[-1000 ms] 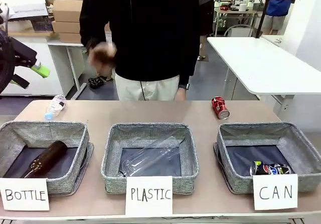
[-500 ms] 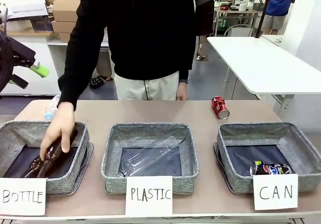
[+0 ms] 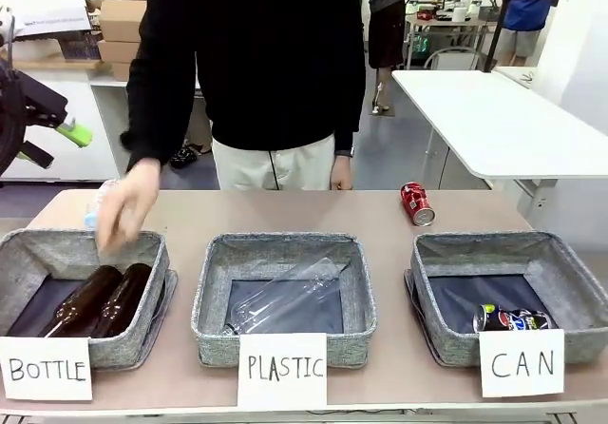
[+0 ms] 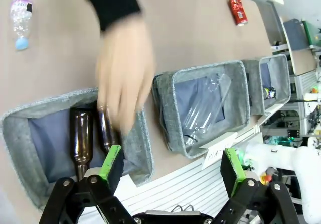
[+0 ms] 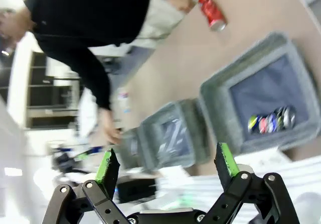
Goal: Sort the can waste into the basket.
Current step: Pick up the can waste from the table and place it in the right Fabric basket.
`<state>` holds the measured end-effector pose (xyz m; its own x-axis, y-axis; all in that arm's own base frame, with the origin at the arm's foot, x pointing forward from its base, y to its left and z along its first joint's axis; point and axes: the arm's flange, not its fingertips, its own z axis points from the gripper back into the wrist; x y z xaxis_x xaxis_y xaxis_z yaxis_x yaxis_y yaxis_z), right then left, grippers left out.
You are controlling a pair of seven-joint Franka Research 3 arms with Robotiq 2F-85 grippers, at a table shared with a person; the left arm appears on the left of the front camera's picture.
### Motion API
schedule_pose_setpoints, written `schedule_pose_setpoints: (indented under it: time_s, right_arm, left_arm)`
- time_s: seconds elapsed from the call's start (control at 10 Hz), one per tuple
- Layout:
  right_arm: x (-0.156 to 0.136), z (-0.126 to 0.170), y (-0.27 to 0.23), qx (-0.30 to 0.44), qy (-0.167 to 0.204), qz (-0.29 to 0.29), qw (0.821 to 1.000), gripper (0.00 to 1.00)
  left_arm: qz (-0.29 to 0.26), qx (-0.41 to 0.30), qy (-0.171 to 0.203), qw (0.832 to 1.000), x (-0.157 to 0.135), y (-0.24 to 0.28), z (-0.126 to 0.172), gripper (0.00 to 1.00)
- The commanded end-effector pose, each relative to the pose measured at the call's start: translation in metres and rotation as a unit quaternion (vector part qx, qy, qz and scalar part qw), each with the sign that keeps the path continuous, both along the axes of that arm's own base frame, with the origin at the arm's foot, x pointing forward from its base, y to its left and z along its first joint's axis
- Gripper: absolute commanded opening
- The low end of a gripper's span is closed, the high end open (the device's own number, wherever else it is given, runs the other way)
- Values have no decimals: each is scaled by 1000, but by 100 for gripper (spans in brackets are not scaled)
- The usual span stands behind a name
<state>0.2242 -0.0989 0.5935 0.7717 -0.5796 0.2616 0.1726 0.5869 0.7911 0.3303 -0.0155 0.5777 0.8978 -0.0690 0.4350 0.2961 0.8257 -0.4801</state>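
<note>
Left gripper (image 4: 170,156): jaws apart, empty, high above the BOTTLE basket (image 4: 20,128), likely giving the person's hand (image 4: 123,73) room.
Right gripper (image 5: 165,156): jaws apart, empty, aloft over the CAN basket (image 5: 215,113).
Red can (image 3: 416,203): on the table (image 3: 285,210) just behind that basket; yours to sort.
Dark can (image 3: 511,318): already inside. Your right wrist view looks down on it; the front view sees it side-on.

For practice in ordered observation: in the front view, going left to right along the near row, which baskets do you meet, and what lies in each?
BOTTLE basket with two brown glass bottles → PLASTIC basket with a clear plastic bottle → CAN basket with a black-blue can.
</note>
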Motion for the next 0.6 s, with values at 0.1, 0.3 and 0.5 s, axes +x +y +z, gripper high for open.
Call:
schedule_pose_setpoints:
  time_s: [0.1, 0.3, 0.5]
  right_arm:
    - [141, -9, 118, -305, -35, 38, 951, 100]
    - [173, -34, 140, -411, -59, -26, 909, 100]
    - [140, -26, 179, -328, -66, 56, 941, 100]
  left_arm:
    - [-10, -8, -3, 1000, 0, 2, 1, 100]
    - [-10, -8, -3, 1000, 0, 2, 1, 100]
    - [-10, -8, -3, 1000, 0, 2, 1, 100]
